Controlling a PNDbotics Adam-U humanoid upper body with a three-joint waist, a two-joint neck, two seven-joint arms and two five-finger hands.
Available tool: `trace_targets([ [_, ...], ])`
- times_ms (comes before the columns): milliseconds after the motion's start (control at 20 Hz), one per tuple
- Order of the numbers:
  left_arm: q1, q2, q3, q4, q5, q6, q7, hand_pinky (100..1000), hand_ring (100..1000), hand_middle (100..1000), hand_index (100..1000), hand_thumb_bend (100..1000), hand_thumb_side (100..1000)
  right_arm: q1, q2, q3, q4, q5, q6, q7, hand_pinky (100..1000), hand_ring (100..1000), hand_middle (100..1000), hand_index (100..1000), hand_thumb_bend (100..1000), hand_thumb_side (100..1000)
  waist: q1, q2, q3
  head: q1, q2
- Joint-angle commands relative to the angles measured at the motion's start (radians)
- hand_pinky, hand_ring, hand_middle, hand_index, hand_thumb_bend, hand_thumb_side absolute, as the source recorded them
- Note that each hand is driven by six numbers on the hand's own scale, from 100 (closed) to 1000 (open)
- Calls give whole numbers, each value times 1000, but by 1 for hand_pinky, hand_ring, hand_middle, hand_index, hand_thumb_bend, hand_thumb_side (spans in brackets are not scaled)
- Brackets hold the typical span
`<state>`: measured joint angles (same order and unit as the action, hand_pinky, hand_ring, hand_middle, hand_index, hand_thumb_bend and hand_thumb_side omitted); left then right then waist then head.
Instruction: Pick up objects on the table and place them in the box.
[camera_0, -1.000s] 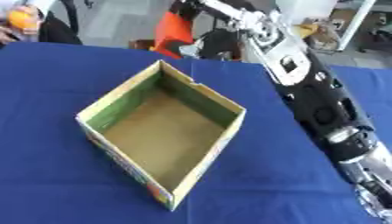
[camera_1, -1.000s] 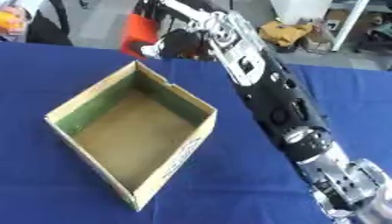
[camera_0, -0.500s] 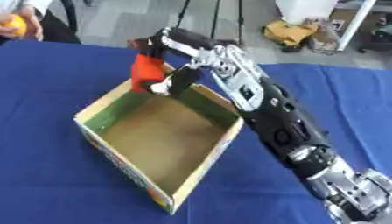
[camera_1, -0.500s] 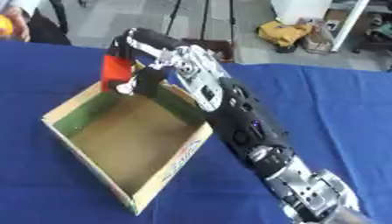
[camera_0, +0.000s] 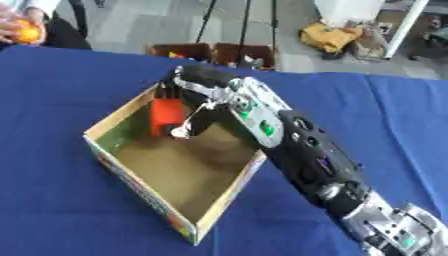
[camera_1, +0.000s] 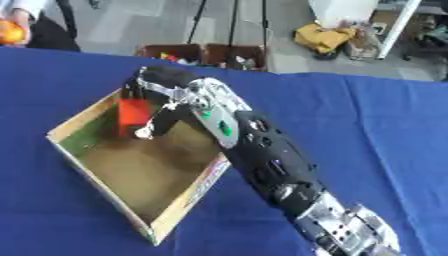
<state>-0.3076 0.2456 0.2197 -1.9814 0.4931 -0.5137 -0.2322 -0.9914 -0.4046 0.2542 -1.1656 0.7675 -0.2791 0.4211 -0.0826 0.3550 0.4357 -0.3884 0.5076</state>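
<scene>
Lowered since half a second earlier, the right robot hand (camera_0: 188, 100) had carried the red block (camera_0: 166, 115) from above the far rim down inside the box (camera_0: 122, 165); its fingers were curled round the block's top, the block hanging beneath it against the far-left wall; the step in hand was the placing, and the next move called for opening the fingers and lifting clear of the rim; one box, one red block and one robot hand showed on the blue bench (camera_0: 52, 210); beyond the hand, a person held one orange thing (camera_0: 26, 33).
</scene>
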Motion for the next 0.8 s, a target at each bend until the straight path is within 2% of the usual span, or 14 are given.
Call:
trace_targets([
  [50, -8, 14, 5, -19, 1, 3, -2, 553, 719, 825, 913, 100, 976, -8, 0, -4, -2, 7, -8, 13, 736, 578, 365, 490, 100, 307, -10, -1, -3, 3, -10],
  [350, -7, 12, 6, -19, -4, 5, -3, 553, 719, 826, 914, 100, 975, 0, -2, -15, -11, -36, 7, 27, 749, 596, 408, 543, 100, 306, -9, 1, -7, 3, -7],
  [400, -7, 11, 7, -19, -5, 6, -3, 553, 719, 826, 914, 100, 976, 2, -3, -13, -14, -42, 6, 32, 758, 622, 426, 569, 111, 327, -9, 1, -7, 2, -7],
  [500, -7, 11, 7, -19, -6, 6, -3, 553, 719, 826, 914, 100, 976, 5, -4, -12, -24, -50, 3, 46, 781, 689, 514, 661, 221, 356, -9, 2, -9, 3, -7],
  [550, -8, 11, 7, -19, -6, 7, -3, 553, 719, 826, 914, 100, 976, 7, -5, -12, -30, -52, 1, 53, 784, 695, 525, 669, 233, 361, -9, 2, -10, 3, -7],
  [600, -8, 11, 7, -19, -7, 8, -3, 553, 719, 826, 914, 100, 976, 7, -6, -12, -36, -54, -3, 61, 807, 741, 617, 748, 320, 411, -9, 2, -12, 3, -7],
  [700, -8, 12, 8, -19, -7, 9, -3, 553, 720, 826, 914, 100, 975, 6, -11, -14, -54, -61, -16, 81, 843, 794, 726, 822, 431, 487, -8, 1, -16, 4, -8],
  [750, -7, 12, 8, -19, -7, 9, -2, 553, 720, 826, 914, 100, 975, 5, -14, -16, -63, -66, -22, 91, 846, 798, 735, 829, 443, 495, -7, 0, -17, 4, -8],
  [800, -7, 12, 8, -19, -7, 9, -2, 553, 719, 826, 914, 100, 975, 4, -17, -19, -72, -69, -26, 99, 861, 825, 776, 861, 562, 547, -6, -1, -18, 4, -8],
])
